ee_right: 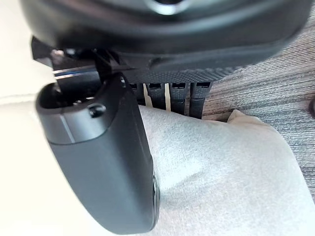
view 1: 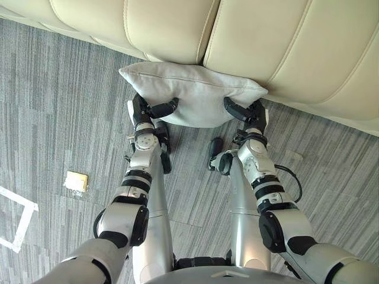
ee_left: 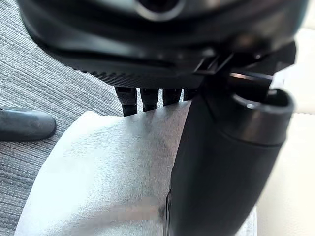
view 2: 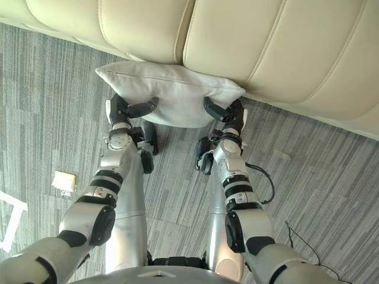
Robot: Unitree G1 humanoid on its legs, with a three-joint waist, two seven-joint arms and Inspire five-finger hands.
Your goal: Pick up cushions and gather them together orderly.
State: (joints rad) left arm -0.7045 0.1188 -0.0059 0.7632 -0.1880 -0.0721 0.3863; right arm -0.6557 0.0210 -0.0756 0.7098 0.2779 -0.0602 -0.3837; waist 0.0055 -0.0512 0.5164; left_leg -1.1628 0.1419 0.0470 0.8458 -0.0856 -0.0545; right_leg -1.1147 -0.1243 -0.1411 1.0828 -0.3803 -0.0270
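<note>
A cream leather sofa (view 1: 266,47) is seen across the far side, with grey striped carpet (view 1: 59,118) spread before it. A pale grey cushion (view 1: 195,94) is held crosswise between the two hands, its far edge meeting the front edge of the sofa's seat. Its left end is gripped by the left hand (view 1: 145,111), the thumb (ee_left: 221,162) being laid over the top of the cloth and the fingers (ee_left: 150,98) tucked beneath it. The right end is pinched in the same manner by the right hand (view 1: 249,112), thumb above and fingers below. A small brass-coloured floor plate (view 1: 76,181) is set in the carpet well to the left, and strips of white tape (view 1: 23,219) are stuck down further to the left.
</note>
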